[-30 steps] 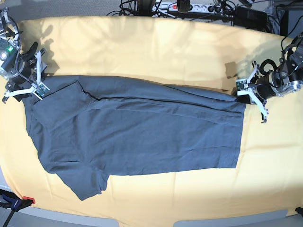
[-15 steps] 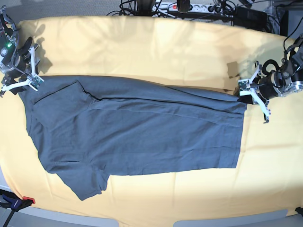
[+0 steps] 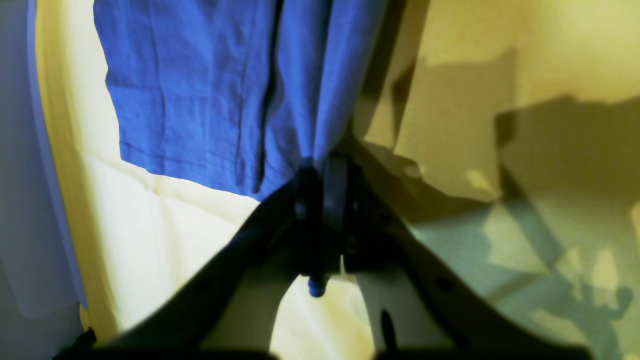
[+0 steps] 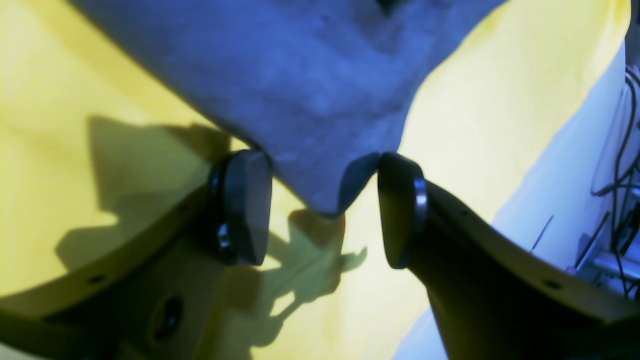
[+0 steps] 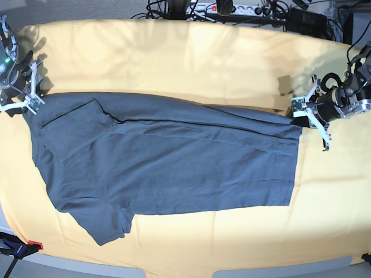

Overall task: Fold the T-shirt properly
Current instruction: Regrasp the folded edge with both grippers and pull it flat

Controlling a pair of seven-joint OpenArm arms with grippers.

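Note:
The dark blue-grey T-shirt (image 5: pixel 168 159) lies on the yellow cloth (image 5: pixel 191 63) with its far edge held up, doubled over lengthwise. Its sleeve points to the near left and its hem is at the right. My left gripper (image 5: pixel 301 116) is at the hem's far corner and is shut on the T-shirt (image 3: pixel 215 90). In the left wrist view the left gripper (image 3: pixel 320 167) has its jaws pinched on the cloth's edge. My right gripper (image 5: pixel 28 99) hovers at the shirt's far left corner. In its wrist view the right gripper (image 4: pixel 325 210) stands open, and a tip of the T-shirt (image 4: pixel 310 100) hangs loose between the pads (image 4: pixel 245 210).
Cables and a power strip (image 5: pixel 232 8) run along the far edge behind the cloth. A red-and-black clamp (image 5: pixel 20 247) sits at the near left corner. The table's edge (image 5: pixel 174 272) shows along the front.
The right gripper has moved down to the shirt's far left corner. The left gripper has shifted slightly right with the hem corner still in it.

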